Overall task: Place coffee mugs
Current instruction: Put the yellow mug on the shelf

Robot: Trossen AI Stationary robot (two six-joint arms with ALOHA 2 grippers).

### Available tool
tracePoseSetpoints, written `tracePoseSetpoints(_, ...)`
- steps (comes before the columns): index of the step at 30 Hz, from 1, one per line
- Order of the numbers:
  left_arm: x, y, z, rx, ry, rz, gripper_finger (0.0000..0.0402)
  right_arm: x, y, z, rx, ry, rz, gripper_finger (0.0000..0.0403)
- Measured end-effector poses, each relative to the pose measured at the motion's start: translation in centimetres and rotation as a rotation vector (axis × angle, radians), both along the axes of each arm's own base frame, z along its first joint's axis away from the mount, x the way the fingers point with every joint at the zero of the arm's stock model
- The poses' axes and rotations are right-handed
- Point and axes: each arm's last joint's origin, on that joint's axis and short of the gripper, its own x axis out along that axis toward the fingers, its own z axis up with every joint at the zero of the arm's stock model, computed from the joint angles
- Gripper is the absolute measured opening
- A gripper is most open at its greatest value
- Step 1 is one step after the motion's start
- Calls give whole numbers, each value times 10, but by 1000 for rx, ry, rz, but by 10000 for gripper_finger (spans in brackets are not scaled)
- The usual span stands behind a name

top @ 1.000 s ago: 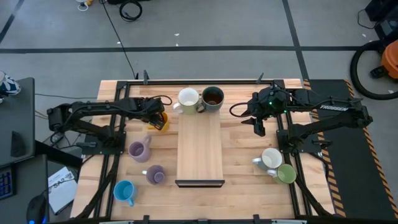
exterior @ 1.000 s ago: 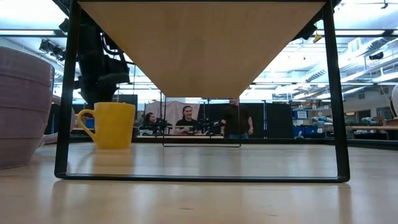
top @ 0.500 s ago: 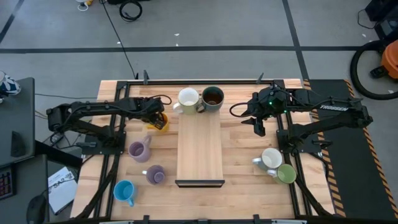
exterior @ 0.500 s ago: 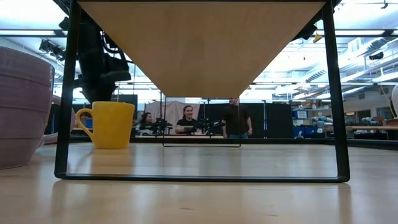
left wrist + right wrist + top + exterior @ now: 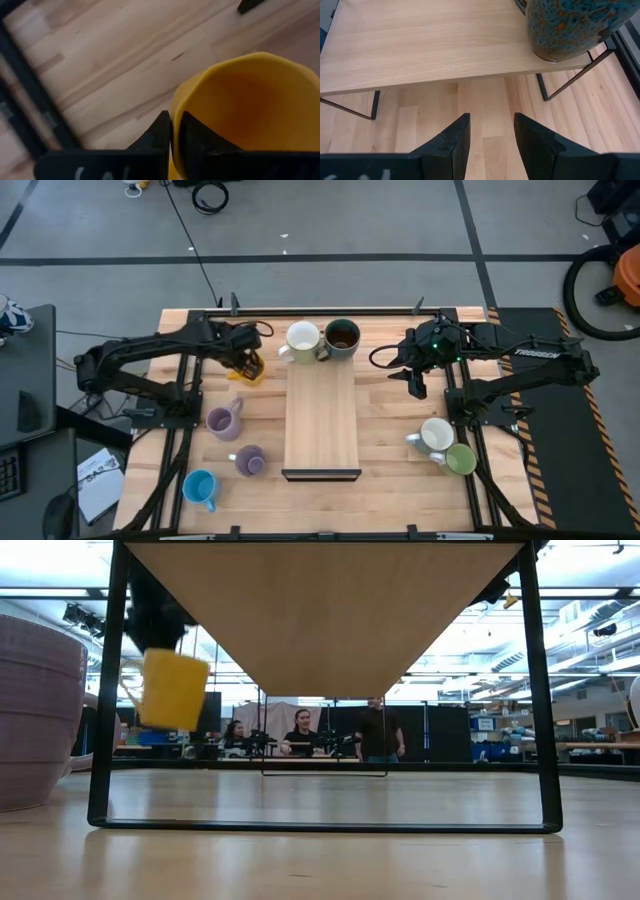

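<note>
The left gripper (image 5: 243, 360) pinches the rim wall of the yellow mug (image 5: 172, 689), carried tilted clear of the worktop (image 5: 390, 415) at its far left. It looks like rigid glazed ceramic, slippery and chippable, so one-wall pinching risks swinging; its handle is hard to make out. The right gripper (image 5: 487, 131), fingers narrowly parted and empty, waits beside the wooden shelf (image 5: 322, 420).

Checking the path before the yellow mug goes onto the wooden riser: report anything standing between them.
Nothing visible blocks it. The left end effector holds the yellow mug off the table, left of the wooden riser. The white mug and dark mug occupy only its far end; the rest is bare.
</note>
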Motion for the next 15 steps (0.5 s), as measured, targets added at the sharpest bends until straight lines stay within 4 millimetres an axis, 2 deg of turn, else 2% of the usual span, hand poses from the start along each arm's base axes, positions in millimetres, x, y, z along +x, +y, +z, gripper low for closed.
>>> tracePoseSetpoints(8, 6, -13, 59, -70, -165, 9, 29, 0, 0, 0, 1, 0, 0, 158)
tracePoseSetpoints(11, 8, -22, 73, -123, -227, 7, 29, 0, 0, 0, 0, 1, 0, 158)
tracePoseSetpoints(15, 10, -36, 82, -191, -266, 23, 29, 0, 0, 0, 0, 0, 0, 158)
